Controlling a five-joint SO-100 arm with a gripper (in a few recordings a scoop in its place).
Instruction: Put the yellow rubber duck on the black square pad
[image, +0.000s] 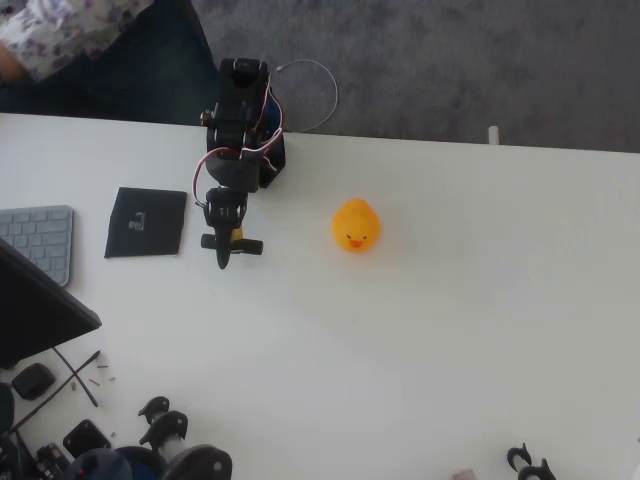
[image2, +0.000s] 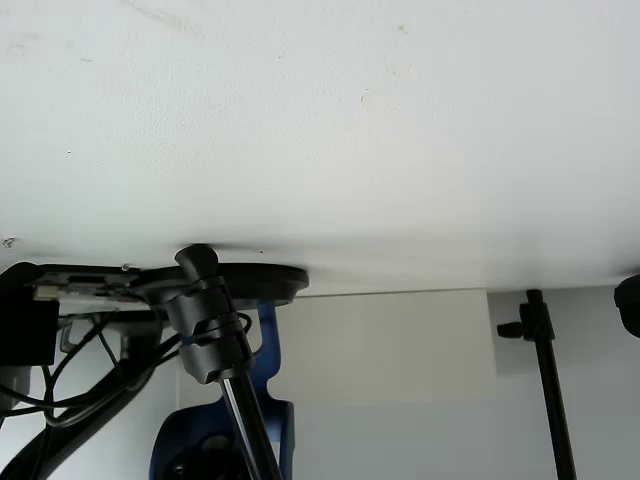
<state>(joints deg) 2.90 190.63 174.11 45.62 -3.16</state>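
In the overhead view the yellow rubber duck sits upright on the white table, its orange beak pointing toward the bottom of the picture. The black square pad lies flat at the left, with a small pale mark near its centre. My gripper hangs between them, just right of the pad's edge and well left of the duck, touching neither. A dark finger points down the picture and a short bar sticks out to the right. How the jaws stand is unclear.
A grey keyboard and a dark laptop edge lie left of the pad. Black parts and cables crowd the bottom left corner. In the wrist view, black stands and a blue clamp sit at the table's edge.
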